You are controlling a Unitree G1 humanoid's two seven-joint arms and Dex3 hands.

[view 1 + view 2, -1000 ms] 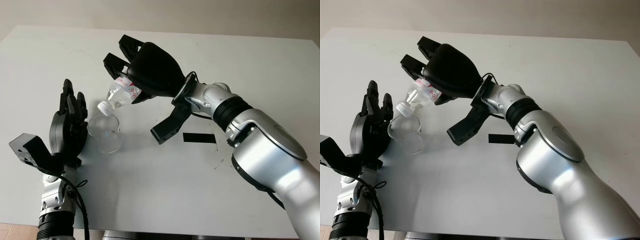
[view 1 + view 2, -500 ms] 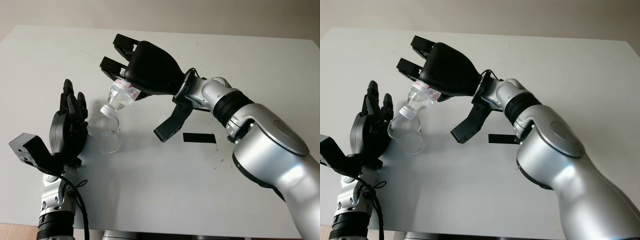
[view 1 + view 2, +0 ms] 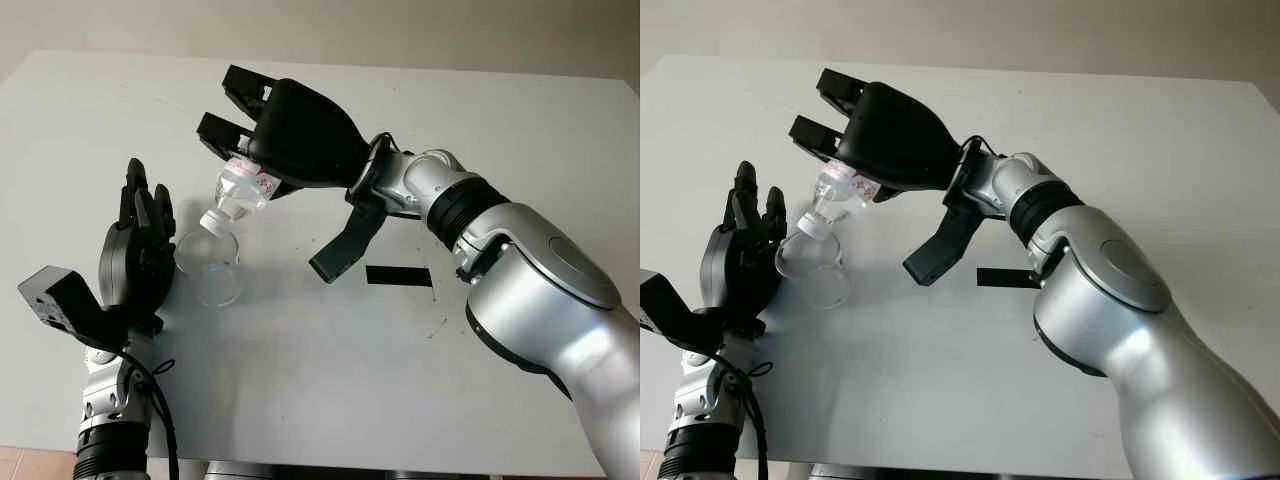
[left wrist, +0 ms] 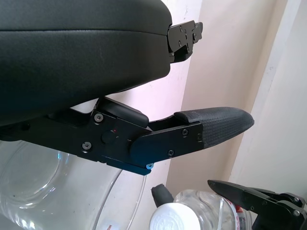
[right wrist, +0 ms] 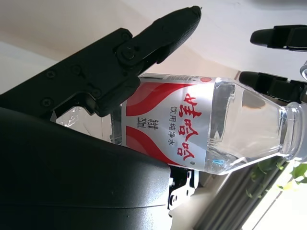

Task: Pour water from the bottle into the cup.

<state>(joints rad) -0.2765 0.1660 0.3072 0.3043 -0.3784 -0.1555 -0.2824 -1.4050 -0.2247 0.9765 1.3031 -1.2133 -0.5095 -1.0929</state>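
Note:
My right hand (image 3: 245, 135) is shut on a clear water bottle (image 3: 238, 188) with a red and white label (image 5: 168, 124). The bottle is tipped steeply down to the left, and its white cap (image 3: 209, 220) sits just above the rim of the cup. The clear plastic cup (image 3: 209, 265) stands upright on the white table (image 3: 300, 350). My left hand (image 3: 140, 255) is open and upright right beside the cup's left side; whether it touches the cup I cannot tell. In the left wrist view the cup (image 4: 48, 191) and the bottle's cap (image 4: 168, 218) are close by.
A black strip (image 3: 399, 276) lies on the table to the right of the cup, under my right forearm (image 3: 470, 215). The right hand's wrist camera juts out between the cup and the strip.
My right hand has risen a little, tipping the bottle more steeply so its cap points down at the cup's rim. The left hand and cup have not moved.

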